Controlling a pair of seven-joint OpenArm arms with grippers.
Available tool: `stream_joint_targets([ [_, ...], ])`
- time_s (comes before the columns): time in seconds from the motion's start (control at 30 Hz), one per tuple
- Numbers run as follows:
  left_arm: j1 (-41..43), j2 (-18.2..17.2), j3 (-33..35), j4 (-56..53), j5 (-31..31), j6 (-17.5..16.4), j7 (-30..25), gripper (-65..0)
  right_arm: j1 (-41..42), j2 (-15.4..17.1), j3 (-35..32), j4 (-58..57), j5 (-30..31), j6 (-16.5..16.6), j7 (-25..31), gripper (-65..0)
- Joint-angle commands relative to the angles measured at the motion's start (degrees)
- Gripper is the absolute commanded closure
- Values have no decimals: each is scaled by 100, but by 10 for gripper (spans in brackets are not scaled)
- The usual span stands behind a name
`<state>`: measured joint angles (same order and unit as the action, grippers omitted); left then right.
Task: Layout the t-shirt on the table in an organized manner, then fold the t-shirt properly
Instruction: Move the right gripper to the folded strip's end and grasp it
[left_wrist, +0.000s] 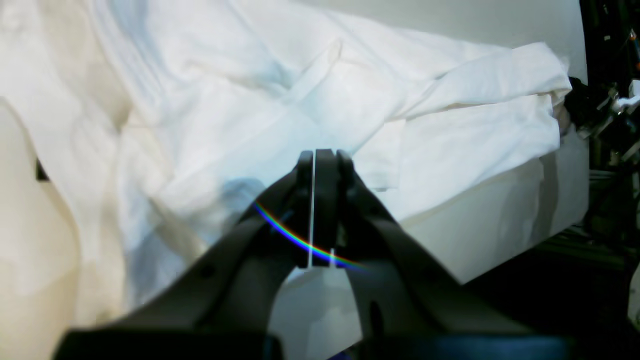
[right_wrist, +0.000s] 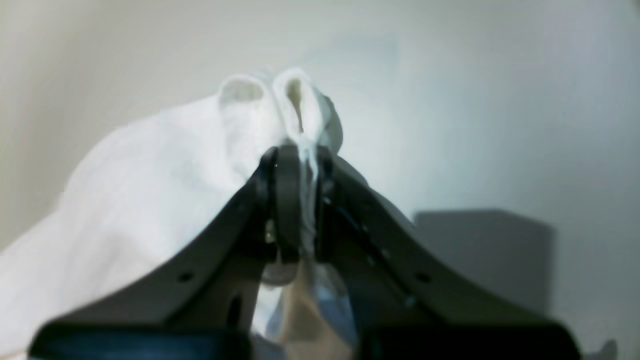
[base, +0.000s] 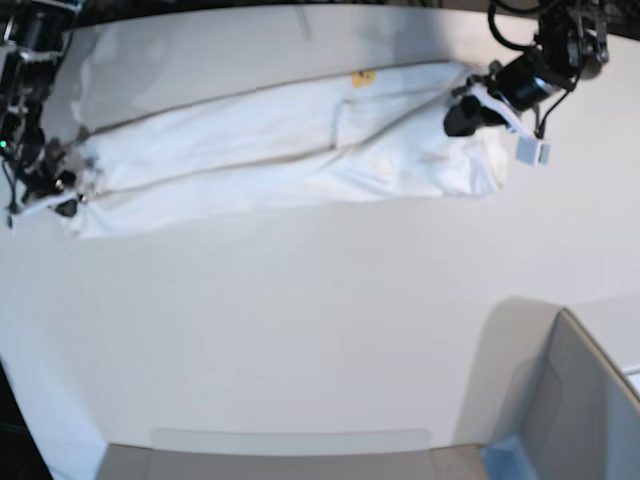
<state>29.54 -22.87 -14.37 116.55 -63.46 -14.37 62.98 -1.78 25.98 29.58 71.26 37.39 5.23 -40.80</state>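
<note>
Only one gripper is clamped on the t-shirt (base: 290, 145): your right gripper (right_wrist: 297, 160) pinches a bunched fold of white cloth between its pressed-together pads, and your left gripper (left_wrist: 320, 157) looks pressed shut, with nothing between its pads. The shirt lies stretched as a long band along the far edge of the table (base: 300, 330), from the far left corner toward the far right, with folds and creases running its length. To lay it out well, first grasp the cloth with your left gripper too, then keep even tension between the two holds, draw both ends toward the near edge at the same rate, and release only once the cloth lies flat. Steer clear of the grey bin (base: 570, 400) at the near right corner.
</note>
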Motion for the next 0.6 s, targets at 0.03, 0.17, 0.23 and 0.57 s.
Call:
stream_joint_targets([
  [0.03, 22, -47, -9, 85, -93, -27, -52, 0, 306, 158, 44, 183, -270, -88, 58, 0],
  [0.17, 22, -47, -44, 85, -93, -27, -52, 0, 341, 123, 9, 878, -420, -115, -294, 0],
  [0.23, 22, -64, -53, 85, -93, -27, -52, 0, 314, -35, 0, 1318, -420, -106, -742, 0],
  [0.57, -119, -73, -44, 77, -85, -27, -52, 0, -195, -589, -404, 3691, -499, -106, -1736, 0],
])
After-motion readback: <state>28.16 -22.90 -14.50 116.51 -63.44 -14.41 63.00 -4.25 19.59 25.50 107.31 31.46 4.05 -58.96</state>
